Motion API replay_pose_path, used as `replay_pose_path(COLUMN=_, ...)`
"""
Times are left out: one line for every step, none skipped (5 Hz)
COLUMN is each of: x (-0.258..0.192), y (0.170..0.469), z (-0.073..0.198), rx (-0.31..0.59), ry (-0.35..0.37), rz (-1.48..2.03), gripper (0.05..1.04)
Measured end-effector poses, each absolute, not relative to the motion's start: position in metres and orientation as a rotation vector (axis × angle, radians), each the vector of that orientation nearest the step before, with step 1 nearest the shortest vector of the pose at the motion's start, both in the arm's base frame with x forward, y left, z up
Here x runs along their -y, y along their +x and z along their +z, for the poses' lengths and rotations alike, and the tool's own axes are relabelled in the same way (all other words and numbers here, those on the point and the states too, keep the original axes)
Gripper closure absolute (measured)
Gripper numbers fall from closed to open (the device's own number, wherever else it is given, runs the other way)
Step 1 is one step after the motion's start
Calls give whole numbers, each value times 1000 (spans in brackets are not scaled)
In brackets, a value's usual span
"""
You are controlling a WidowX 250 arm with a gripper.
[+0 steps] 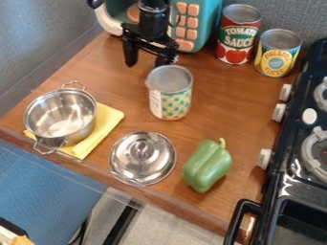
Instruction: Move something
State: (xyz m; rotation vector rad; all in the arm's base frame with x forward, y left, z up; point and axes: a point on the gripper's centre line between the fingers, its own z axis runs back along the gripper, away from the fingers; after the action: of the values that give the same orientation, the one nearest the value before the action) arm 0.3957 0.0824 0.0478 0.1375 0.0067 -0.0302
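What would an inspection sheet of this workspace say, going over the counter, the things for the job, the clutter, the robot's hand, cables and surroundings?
Surface: brown wooden counter.
Job's things: the job names none; the patterned can, upright, is nearest the hand.
Clutter: metal pot on a yellow cloth; metal lid; green pepper; red can; yellow can.
Hand: fingers apart; contact with the patterned can can't be judged.
Cables: nothing seen that is plainly one.
Surroundings: teal toy appliance, black stove, grey wall.
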Motion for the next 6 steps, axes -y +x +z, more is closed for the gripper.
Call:
replay_pose_path(x=-58, y=394, z=61, rx=13, ry=126, rz=-45, gripper=83)
replay_pose_path(x=-37, y=390, z=62, rx=8, ry=104, rz=-54, gripper=83)
replay_pose_path(x=-15, y=384, z=55, rx=-15, ry=76, rz=-83, gripper=83)
replay_pose_path(x=7, y=380, z=60, rx=-8, ry=38, rz=-117, gripper=83)
replay_pose_path(x=11, y=378, z=64, rx=-3, ry=43, rz=-130, gripper=83)
replay_pose_path(x=10, y=379, z=88, rx=50, ry=54, rz=-135, gripper=83)
